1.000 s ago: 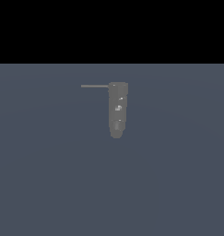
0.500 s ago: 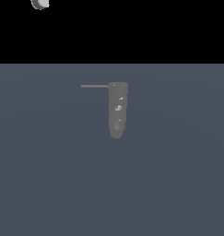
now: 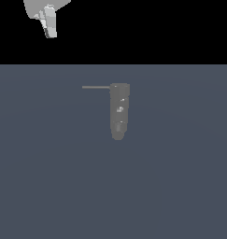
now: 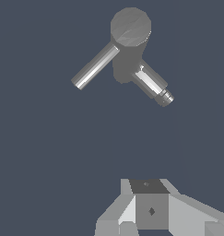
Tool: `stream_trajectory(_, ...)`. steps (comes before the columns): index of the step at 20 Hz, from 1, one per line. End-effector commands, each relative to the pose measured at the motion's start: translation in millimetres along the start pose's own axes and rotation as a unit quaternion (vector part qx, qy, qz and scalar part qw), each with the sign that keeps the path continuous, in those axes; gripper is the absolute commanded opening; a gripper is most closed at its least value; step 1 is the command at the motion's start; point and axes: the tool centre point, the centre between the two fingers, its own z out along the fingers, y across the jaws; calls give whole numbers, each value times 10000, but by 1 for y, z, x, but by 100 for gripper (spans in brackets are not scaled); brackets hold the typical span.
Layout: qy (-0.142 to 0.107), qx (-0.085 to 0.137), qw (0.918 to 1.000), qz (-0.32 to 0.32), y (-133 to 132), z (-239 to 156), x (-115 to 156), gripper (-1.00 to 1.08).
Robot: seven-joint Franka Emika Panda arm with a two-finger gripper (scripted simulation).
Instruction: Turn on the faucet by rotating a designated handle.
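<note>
The faucet (image 3: 118,111) is a dull grey column with pale specks, standing on the grey floor in the middle of the exterior view. Its handle (image 3: 96,87), a thin grey rod, sticks out from the column's wider end toward the exterior view's left. My gripper (image 3: 49,29) hangs at the top left of that view, well above and apart from the handle, with its fingers together and holding nothing. In the wrist view the faucet (image 4: 130,27) is seen end-on, with the handle (image 4: 95,67) and a short spout (image 4: 153,85) spreading from it. The gripper (image 4: 149,199) is far from both.
The flat grey floor (image 3: 180,186) stretches around the faucet on all sides. Behind it the background (image 3: 157,28) is black. No other objects show.
My gripper has come into the exterior view from the top left and moved lower. The faucet and its handle have not moved.
</note>
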Motion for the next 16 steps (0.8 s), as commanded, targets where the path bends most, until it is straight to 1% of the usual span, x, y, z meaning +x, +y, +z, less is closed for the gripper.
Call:
stream_trajectory(1,-9,-12,9997,249,-11,10,7,-100)
stream_trajectory(5,-22,-39,9980,638,-27,27,18,-100)
stream_trajectory(9,-32,-70,9946,1038,-42,44,32,-100)
stream_trajectory(13,-41,-105,9892,1459,-57,63,48,-100)
stream_trajectory(16,-46,-134,9836,1798,-68,78,61,-100)
